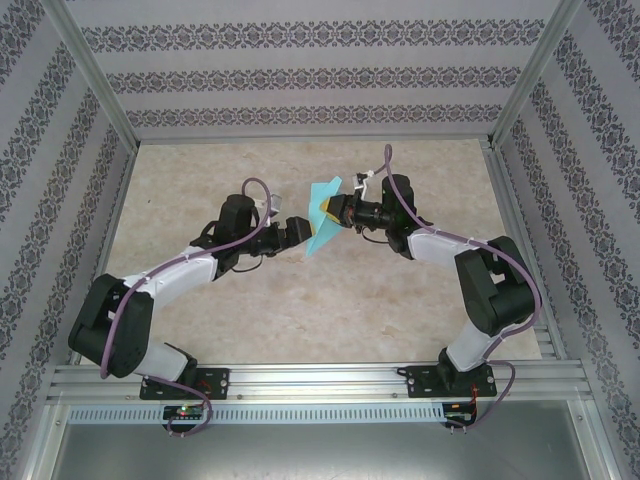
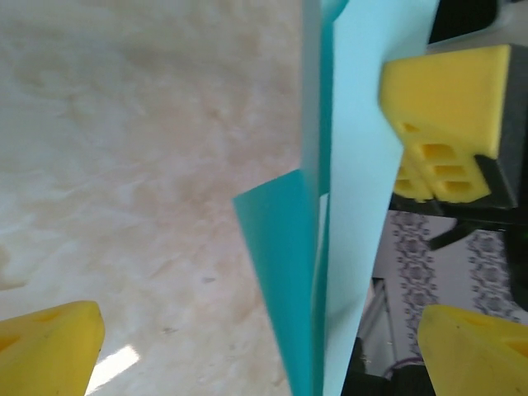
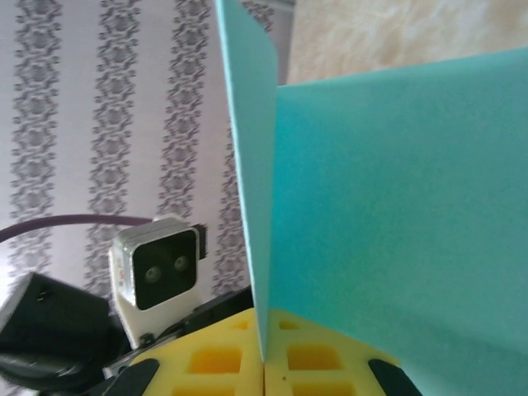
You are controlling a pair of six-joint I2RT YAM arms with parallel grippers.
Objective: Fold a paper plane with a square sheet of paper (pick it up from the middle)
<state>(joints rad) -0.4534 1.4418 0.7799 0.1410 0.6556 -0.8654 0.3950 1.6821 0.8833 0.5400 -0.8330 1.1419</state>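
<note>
The square sheet of paper is folded into a slim turquoise paper plane [image 1: 322, 215], held upright in the air above the middle of the table. My right gripper [image 1: 334, 212] is shut on its lower edge; in the right wrist view the yellow pads [image 3: 223, 363] meet with the paper [image 3: 396, 206] pinched between them. My left gripper [image 1: 304, 229] faces it from the left and is open. In the left wrist view the folded layers [image 2: 346, 206] hang between my wide-apart yellow fingertips [image 2: 49, 346], touching neither. The right gripper's yellow finger [image 2: 445, 124] presses on the paper's far side.
The beige marbled tabletop [image 1: 300, 300] lies below both grippers. Patterned walls and a metal frame [image 1: 95, 90] enclose the table. The left wrist camera [image 3: 157, 268] sits close to the left of the paper in the right wrist view.
</note>
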